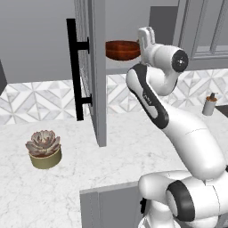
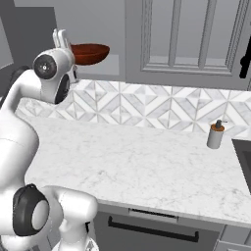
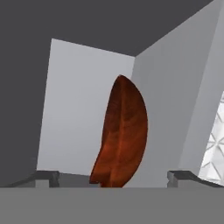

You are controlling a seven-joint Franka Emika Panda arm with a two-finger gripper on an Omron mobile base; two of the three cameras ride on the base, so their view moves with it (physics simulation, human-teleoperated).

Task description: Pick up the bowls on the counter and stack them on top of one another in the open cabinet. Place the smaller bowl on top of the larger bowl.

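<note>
White marble with faint grey veins made up the counter (image 1: 53, 187), which ran beneath a tiled backsplash of grey and white diamonds (image 2: 147, 105). Toward the counter's left edge in the left base view sat a tan round pot holding a pink-grey succulent (image 1: 43, 149). Just beyond it the grey cabinet door (image 1: 95, 71) stood swung out over the counter, its long black bar handle (image 1: 73, 69) upright on the outer face. Past the door, on the plain grey shelf of the open cabinet (image 1: 116, 65), rested a round, shallow, glossy reddish-brown bowl (image 1: 122, 49) with a wood-like finish; whether a second bowl lay nested in it could not be told. The white arm reached up to the shelf, and its gripper (image 3: 113, 177) was spread wide, the two dark fingertips (image 3: 46, 177) standing well apart on either side of the bowl's rim, holding nothing. Seen along the hand, the bowl appeared edge-on against the cabinet's grey back wall. Farther right, near the counter's back edge, stood a small grey soap dispenser with a brown collar (image 2: 215, 135).
</note>
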